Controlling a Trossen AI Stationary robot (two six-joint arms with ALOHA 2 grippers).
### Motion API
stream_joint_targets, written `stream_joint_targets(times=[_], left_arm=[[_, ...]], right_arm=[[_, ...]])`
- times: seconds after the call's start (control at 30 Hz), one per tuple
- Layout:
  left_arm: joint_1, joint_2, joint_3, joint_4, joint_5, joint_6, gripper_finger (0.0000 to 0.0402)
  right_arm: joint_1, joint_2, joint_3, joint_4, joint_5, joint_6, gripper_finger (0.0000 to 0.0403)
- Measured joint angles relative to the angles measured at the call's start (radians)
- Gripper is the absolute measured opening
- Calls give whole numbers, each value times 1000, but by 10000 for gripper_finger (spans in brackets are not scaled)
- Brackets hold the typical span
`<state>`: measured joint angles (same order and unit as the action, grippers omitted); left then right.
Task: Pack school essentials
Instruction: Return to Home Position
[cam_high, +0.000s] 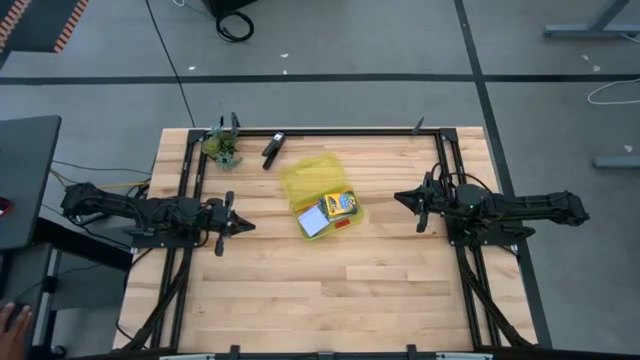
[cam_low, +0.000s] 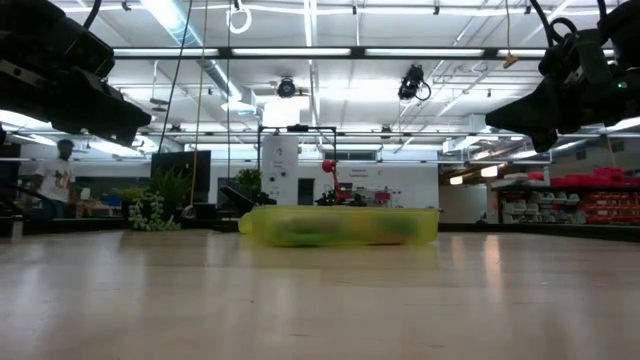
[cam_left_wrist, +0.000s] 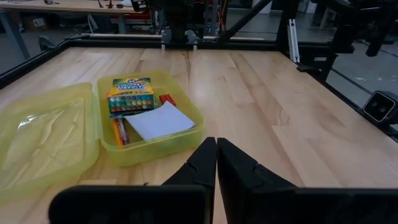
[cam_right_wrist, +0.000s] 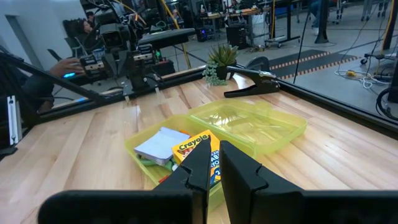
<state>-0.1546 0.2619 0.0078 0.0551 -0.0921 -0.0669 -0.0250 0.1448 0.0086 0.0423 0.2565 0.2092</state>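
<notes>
A yellow see-through case (cam_high: 318, 197) lies at the table's middle, its lid (cam_left_wrist: 43, 134) folded open flat on the wood. Inside rest a crayon box (cam_left_wrist: 129, 94), a pale notepad (cam_left_wrist: 160, 121), a small red eraser (cam_left_wrist: 166, 99) and orange pencils (cam_left_wrist: 119, 130) by the case's wall. My left gripper (cam_high: 245, 225) hovers shut at the table's left, pointing at the case from a short way off. My right gripper (cam_high: 400, 197) hovers shut at the table's right, also facing the case. Neither touches anything.
A black clip (cam_high: 273, 148) and a small green plant (cam_high: 224, 147) sit near the far edge, left of the case. A dark metal frame (cam_high: 330, 131) runs around the tabletop. Bare wood spans the near half. A person's hand (cam_high: 12, 322) shows beyond the near left corner.
</notes>
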Motion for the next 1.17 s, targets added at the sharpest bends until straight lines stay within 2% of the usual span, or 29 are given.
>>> stream_joint_targets(times=[0.9, 1.17], left_arm=[[0, 0, 0, 0, 0, 0, 34], [0, 0, 0, 0, 0, 0, 24]], right_arm=[[0, 0, 0, 0, 0, 0, 39], [0, 0, 0, 0, 0, 0, 39]])
